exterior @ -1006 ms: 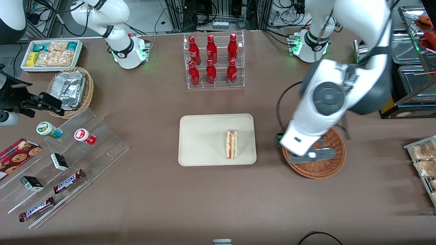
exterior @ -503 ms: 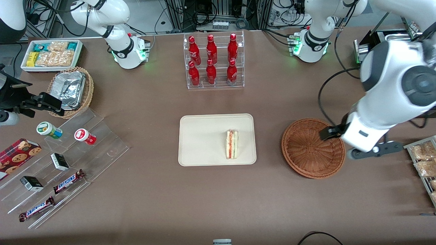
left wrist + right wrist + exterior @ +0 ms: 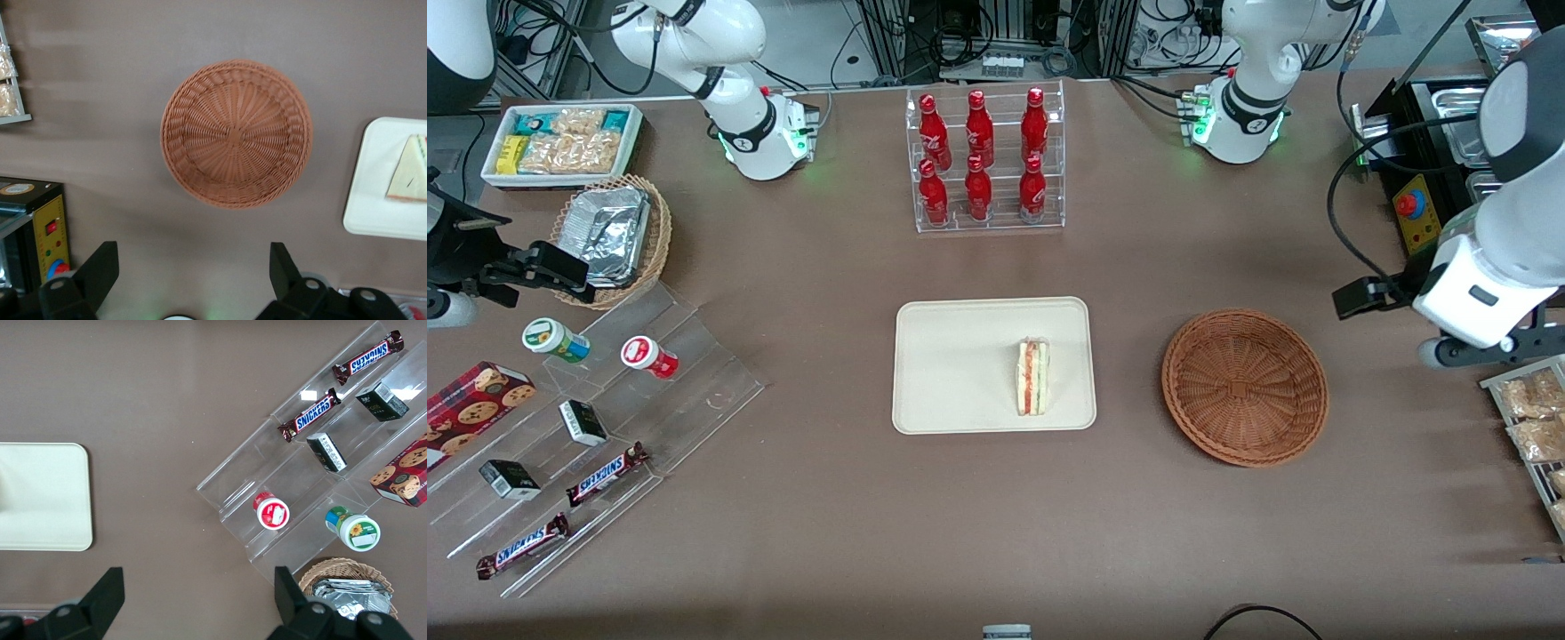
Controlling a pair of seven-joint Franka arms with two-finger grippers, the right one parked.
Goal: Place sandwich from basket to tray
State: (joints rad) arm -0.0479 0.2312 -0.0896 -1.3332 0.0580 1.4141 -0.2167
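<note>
Gripper (image 3: pixel 193 277), fingers spread wide and holding nothing, hangs toward the working arm's end of the table. Sandwich (image 3: pixel 1032 376) lies on the tray (image 3: pixel 951 364), well apart from it; basket (image 3: pixel 1245 387) sits between them.

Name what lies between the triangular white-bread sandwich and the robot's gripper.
The round reddish-brown wicker basket, empty, sits between the sandwich on the cream tray and the open gripper; the front view shows it.

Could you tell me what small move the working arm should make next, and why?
Probably none beyond easing to rest: the sandwich already lies on the tray, the basket holds nothing, and the gripper hangs open and empty above the table, toward the working arm's end, away from the basket.
</note>
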